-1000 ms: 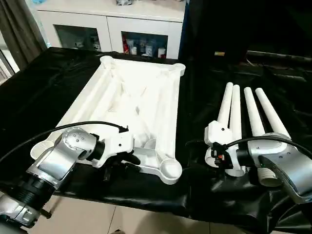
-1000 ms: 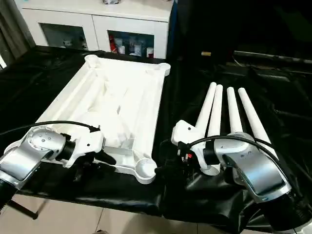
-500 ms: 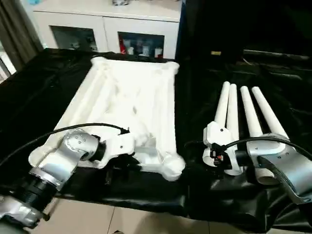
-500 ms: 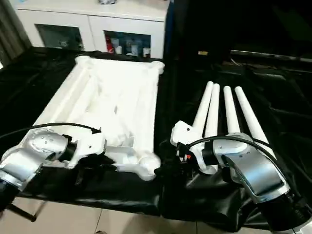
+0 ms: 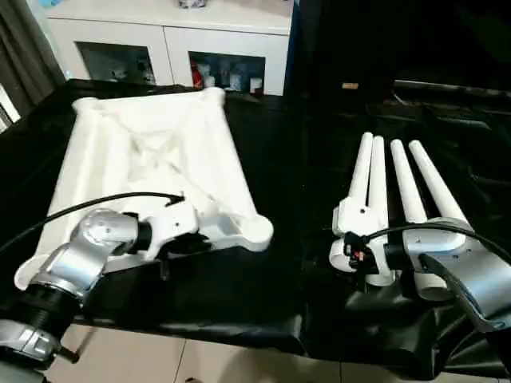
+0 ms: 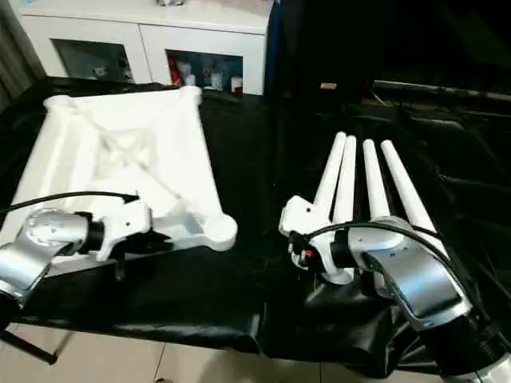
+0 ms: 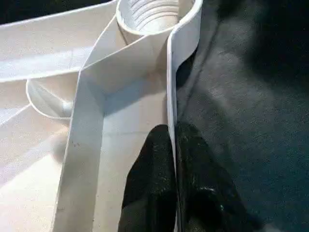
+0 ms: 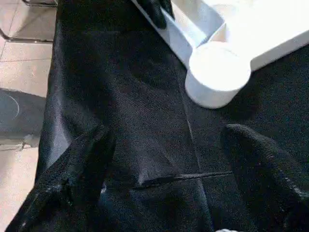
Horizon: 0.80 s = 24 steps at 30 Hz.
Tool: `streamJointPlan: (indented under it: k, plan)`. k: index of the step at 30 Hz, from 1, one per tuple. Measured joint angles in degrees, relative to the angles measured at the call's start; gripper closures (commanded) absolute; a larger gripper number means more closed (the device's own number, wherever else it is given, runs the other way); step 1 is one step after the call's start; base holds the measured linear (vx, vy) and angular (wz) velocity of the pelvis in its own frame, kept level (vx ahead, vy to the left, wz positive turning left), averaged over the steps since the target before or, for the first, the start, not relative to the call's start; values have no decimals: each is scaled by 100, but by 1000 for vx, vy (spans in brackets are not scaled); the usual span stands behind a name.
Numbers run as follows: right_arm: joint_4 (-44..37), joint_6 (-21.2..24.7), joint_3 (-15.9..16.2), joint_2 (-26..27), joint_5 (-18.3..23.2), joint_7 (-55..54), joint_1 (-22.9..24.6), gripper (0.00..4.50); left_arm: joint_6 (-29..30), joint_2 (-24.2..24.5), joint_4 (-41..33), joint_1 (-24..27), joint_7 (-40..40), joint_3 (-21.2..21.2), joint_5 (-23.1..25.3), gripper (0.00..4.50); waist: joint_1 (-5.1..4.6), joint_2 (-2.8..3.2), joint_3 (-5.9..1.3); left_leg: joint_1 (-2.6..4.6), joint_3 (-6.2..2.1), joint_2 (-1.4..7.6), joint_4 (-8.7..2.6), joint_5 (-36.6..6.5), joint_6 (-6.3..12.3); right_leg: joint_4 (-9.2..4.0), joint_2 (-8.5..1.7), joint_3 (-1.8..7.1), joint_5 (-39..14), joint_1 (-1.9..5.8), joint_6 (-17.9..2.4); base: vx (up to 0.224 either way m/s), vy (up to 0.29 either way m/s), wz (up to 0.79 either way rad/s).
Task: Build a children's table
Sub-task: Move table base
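Observation:
The children's table top [image 5: 152,152] lies white and upside down on the black cloth, turned at an angle on the left side. My left gripper [image 7: 173,145] is shut on the thin near rim of the top, one black finger [image 7: 149,183] inside the rim and one outside. A round corner socket [image 7: 154,12] sits just beyond the grip, and it is also the socket [image 8: 217,72] ahead of my right gripper. Several tapered white legs [image 5: 391,183] lie side by side on the right. My right gripper [image 8: 169,140] hangs open over bare cloth at the legs' near ends, holding nothing.
A white cabinet with glass doors [image 5: 207,48] stands behind the work surface. The black cloth [image 5: 303,159] covers the whole surface and drapes over its front edge, with tiled floor [image 5: 200,359] below. A dark strip of cloth separates the top from the legs.
My left gripper has shut on the top's near rim and dragged it leftward, swinging the top around. The view has shifted too. The right arm and the legs stay put.

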Motion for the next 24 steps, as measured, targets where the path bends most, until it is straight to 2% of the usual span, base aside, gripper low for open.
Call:
streamJointPlan:
  k: [9,10,14,16,18,21,23,24]
  plan:
    - [7,-28,16,98,-18,-78,-7,58,-1161,-33,650,-3,-112,177,-56,447,53,-9,6,-19,1,3,-1,1,4,0,0,-3,0,-24,0,0,0,0]
    - [7,-29,15,112,-18,-94,-7,58,-1153,-19,658,-3,-198,190,-82,402,70,-9,6,-19,2,3,-3,0,2,0,0,-3,0,-25,0,0,0,0]
    - [4,24,-50,240,46,-202,-7,58,-797,88,438,16,-579,395,-440,377,110,-9,6,-16,6,6,-2,0,-1,4,0,-3,0,-26,-1,0,0,0]
    - [1,209,-266,529,170,-460,-30,32,-490,250,74,28,-684,625,-723,352,112,-11,6,-11,8,7,-2,3,-6,13,0,-1,0,-26,-1,0,0,0]
    - [18,387,-430,714,252,-733,-114,25,-312,383,-165,25,-711,839,-907,340,109,-9,5,-5,11,7,-2,7,-13,17,0,1,0,-25,-2,0,0,0]
    - [302,634,-769,1121,259,-1346,-502,0,-103,472,-336,19,-656,1058,-1074,301,97,-10,5,1,11,7,-3,15,-25,23,0,1,5,-23,-10,0,0,0]
    - [525,779,-1023,1414,230,-1869,-752,0,62,467,-410,-12,-543,1148,-1134,297,101,-17,2,0,11,9,-5,19,-32,25,0,-1,6,-24,-12,0,0,0]
    - [642,885,-1140,1548,220,-2143,-852,0,169,470,-465,-9,-493,1193,-1140,280,102,-20,1,1,11,9,-6,20,-35,25,0,-2,6,-23,-12,0,0,0]
